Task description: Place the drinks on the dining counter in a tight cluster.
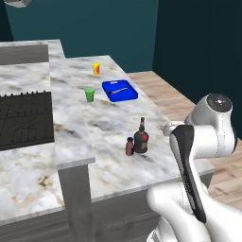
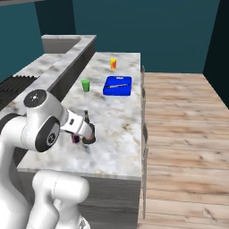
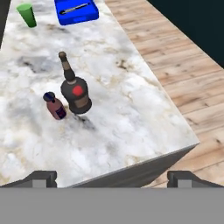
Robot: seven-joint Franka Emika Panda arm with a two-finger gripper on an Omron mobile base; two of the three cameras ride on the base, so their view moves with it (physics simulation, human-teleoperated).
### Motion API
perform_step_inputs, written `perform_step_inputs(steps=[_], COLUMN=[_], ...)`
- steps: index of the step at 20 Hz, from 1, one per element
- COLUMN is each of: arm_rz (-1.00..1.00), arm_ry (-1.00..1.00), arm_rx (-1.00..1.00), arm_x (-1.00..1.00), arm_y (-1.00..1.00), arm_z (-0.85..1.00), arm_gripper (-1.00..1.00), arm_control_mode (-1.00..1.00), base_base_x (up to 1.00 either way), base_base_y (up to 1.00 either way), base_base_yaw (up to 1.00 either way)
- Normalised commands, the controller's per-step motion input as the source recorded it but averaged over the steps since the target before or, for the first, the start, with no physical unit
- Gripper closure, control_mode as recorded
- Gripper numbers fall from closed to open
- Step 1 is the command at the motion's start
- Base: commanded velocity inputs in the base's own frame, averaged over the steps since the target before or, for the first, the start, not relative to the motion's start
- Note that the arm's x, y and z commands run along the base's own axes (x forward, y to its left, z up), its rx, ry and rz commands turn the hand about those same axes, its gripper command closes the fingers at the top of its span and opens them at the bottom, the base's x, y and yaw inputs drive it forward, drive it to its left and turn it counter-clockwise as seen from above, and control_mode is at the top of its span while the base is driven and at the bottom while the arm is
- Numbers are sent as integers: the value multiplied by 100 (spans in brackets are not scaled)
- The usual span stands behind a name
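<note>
Two drinks stand side by side on the dining counter near its front right corner. One is a squat dark brown bottle with a thin neck and a red label. The other is a tiny maroon bottle, close on its left, with a small gap between them. My gripper hovers above and just off the counter's near edge, looking down at both. Its fingertips stand wide apart, open, with nothing between them. In the right base view my wrist partly covers the brown bottle.
Farther back on the counter are a green cup, a yellow-orange cup and a blue tray with a utensil in it. A black stove lies left of the raised ledge. Wooden floor runs to the right.
</note>
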Motion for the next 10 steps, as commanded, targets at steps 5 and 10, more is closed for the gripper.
perform_step_inputs(steps=[5,10], arm_rz=[0,0], arm_ry=[0,0], arm_rx=[0,0], arm_x=[0,0], arm_y=[0,0], arm_z=[0,0], arm_gripper=[-100,-100], arm_control_mode=[-100,-100], base_base_x=[0,0], base_base_y=[0,0], base_base_yaw=[0,0])
